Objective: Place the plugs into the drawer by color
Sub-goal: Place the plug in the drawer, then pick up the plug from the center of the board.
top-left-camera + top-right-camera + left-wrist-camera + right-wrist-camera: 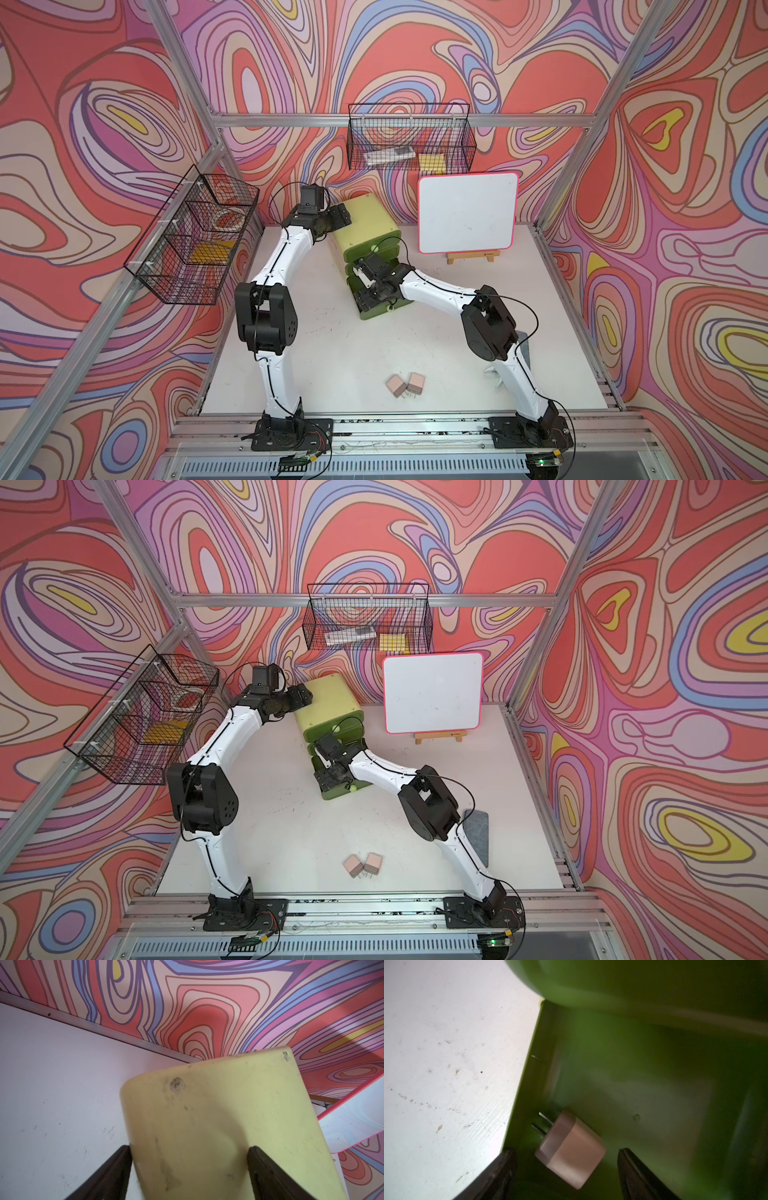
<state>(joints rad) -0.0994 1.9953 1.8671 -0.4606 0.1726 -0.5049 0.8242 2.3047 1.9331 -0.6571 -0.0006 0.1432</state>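
While your right pincer (565,1150) hangs released over the open drawer (643,1088), one beige plug (577,1157) lies inside, untouched, between its jaws.

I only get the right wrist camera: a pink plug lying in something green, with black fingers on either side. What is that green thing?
Observer: It is the lowest drawer, pulled out of a lime-yellow chest that stands on the table.
Operator: Are any plugs left outside it?
Observer: Yes, two pinkish-beige plugs lie side by side near the table's front edge.
Operator: And the other arm?
Observer: The left gripper is at the left side of the chest's top, its fingers against the chest. I cannot tell whether it clamps.
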